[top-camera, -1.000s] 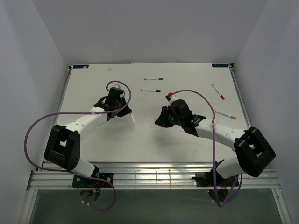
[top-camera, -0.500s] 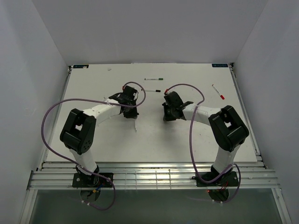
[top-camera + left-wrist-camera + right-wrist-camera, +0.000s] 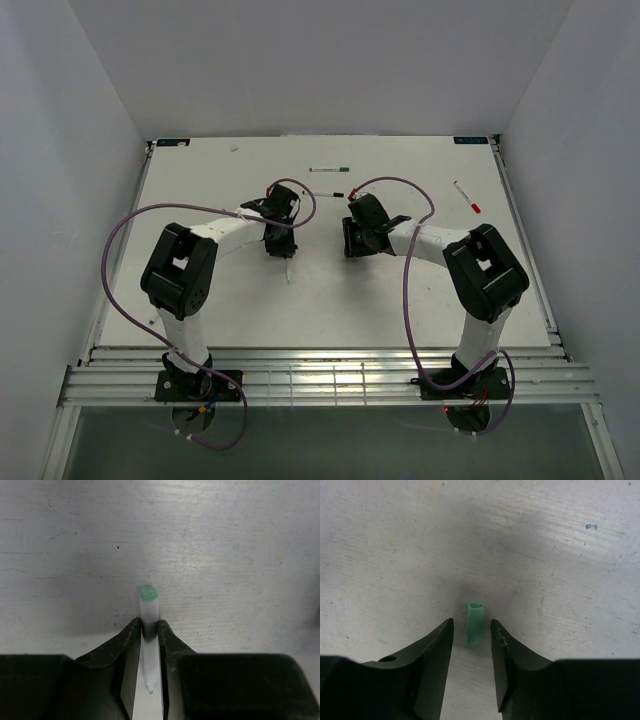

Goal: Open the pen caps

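A loose green pen cap (image 3: 475,626) lies on the table between the spread fingers of my right gripper (image 3: 472,621), with a gap on each side. My left gripper (image 3: 148,621) is opening around a white pen barrel (image 3: 148,611). The barrel's green rear end (image 3: 148,592) points away from the camera and its bare green tip (image 3: 150,691) points back toward the wrist. In the top view both grippers hang low over the table's middle, left (image 3: 279,248) and right (image 3: 352,246), and the barrel (image 3: 288,268) sticks out below the left one.
Three more capped pens lie toward the table's far side: a green-capped one (image 3: 330,170), a black-capped one (image 3: 327,194) between the two wrists, and a red-capped one (image 3: 466,196) at the right. Purple cables loop above both arms.
Both arms have folded in toward the table's middle and lowered. The right jaws have opened and the green cap now lies on the table between them. The left is letting go of the barrel.
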`<state>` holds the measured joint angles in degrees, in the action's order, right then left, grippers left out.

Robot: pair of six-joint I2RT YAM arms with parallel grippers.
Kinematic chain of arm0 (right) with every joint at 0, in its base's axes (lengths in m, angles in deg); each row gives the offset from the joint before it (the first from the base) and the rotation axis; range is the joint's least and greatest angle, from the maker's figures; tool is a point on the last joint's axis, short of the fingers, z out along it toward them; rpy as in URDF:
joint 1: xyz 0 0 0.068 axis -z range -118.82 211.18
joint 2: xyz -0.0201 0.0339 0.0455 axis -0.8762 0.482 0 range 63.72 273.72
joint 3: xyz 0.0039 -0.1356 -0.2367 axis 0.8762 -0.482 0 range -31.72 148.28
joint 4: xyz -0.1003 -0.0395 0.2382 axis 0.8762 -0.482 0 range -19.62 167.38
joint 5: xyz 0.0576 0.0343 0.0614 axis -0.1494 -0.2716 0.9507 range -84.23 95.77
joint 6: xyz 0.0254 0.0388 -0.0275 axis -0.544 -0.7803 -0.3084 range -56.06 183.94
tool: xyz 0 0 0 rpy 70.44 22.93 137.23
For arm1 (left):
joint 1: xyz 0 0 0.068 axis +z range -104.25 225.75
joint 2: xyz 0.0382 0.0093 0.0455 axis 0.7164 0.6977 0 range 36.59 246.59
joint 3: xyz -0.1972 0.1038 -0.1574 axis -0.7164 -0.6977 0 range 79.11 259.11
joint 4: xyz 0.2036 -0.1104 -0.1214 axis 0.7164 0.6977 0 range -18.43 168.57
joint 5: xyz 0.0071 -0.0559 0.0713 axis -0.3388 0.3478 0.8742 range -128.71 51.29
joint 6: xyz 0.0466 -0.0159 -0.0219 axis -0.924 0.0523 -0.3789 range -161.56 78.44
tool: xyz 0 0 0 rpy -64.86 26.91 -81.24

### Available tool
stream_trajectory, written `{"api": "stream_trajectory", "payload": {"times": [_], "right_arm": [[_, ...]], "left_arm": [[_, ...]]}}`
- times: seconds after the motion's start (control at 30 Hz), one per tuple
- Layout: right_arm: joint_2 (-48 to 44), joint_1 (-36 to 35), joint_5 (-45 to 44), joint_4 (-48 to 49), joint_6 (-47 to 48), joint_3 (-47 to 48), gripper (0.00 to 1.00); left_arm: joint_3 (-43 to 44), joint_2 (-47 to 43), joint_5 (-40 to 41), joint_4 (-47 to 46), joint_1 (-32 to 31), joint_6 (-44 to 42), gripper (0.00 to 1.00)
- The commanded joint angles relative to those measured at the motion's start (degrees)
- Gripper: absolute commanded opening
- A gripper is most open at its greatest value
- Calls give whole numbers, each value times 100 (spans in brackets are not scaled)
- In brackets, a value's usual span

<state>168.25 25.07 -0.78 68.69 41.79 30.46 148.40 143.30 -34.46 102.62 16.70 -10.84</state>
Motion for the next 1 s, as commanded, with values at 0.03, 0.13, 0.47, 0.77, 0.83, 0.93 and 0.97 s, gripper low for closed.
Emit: {"api": "stream_trajectory", "payload": {"times": [0.03, 0.13, 0.47, 0.77, 0.83, 0.93, 0.97], "right_arm": [[138, 0, -171, -72, 71, 67, 47], [155, 8, -172, -63, 106, 58, 51], [-389, 0, 13, 8, 352, 58, 66], [-1689, 0, 522, -142, 369, -442, 77], [-2013, 0, 880, -168, 396, -627, 75], [-2418, -9, 1268, -160, 413, -864, 73], [-2507, -9, 1339, -186, 405, -917, 73]], "left_arm": [[128, -10, 225, 112, -12, -13, 34], [93, -72, 278, 103, -12, 13, 43], [522, -924, 918, 235, -3, -13, 95], [1129, -837, 1386, 560, 795, -434, 98], [1304, -688, 1551, 683, 1085, -733, 98], [1498, -363, 1588, 824, 1524, -1015, 98], [1516, -266, 1509, 807, 1656, -1059, 98]]}}
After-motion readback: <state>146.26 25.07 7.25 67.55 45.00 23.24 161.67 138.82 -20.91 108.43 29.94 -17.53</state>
